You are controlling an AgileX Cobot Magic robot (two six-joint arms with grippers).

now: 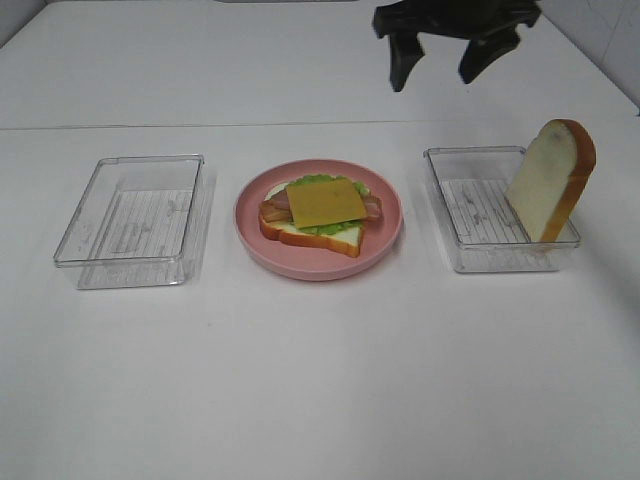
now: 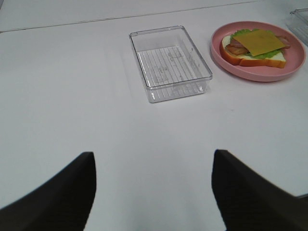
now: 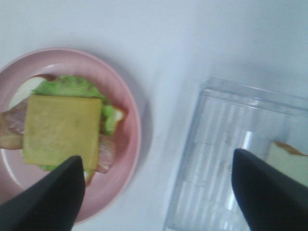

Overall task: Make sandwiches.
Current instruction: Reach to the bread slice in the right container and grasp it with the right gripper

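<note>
On the pink plate (image 1: 385,238) lies a half-built sandwich: a bread slice (image 1: 300,236), green lettuce (image 1: 322,181), bacon (image 1: 371,209) and a yellow cheese square (image 1: 326,202) on top. A second bread slice (image 1: 552,180) stands on edge, leaning in the right clear tray (image 1: 470,215). My right gripper (image 1: 443,58) hangs open and empty high above the table, behind the gap between plate and right tray. In the right wrist view, cheese (image 3: 62,130) and tray (image 3: 231,159) show between its open fingers (image 3: 45,199). My left gripper (image 2: 154,192) is open over bare table, short of the left tray (image 2: 168,62).
The left clear tray (image 1: 130,220) holds nothing. White tabletop (image 1: 320,380) spreads in front of the trays and plate. A seam line crosses the table behind them.
</note>
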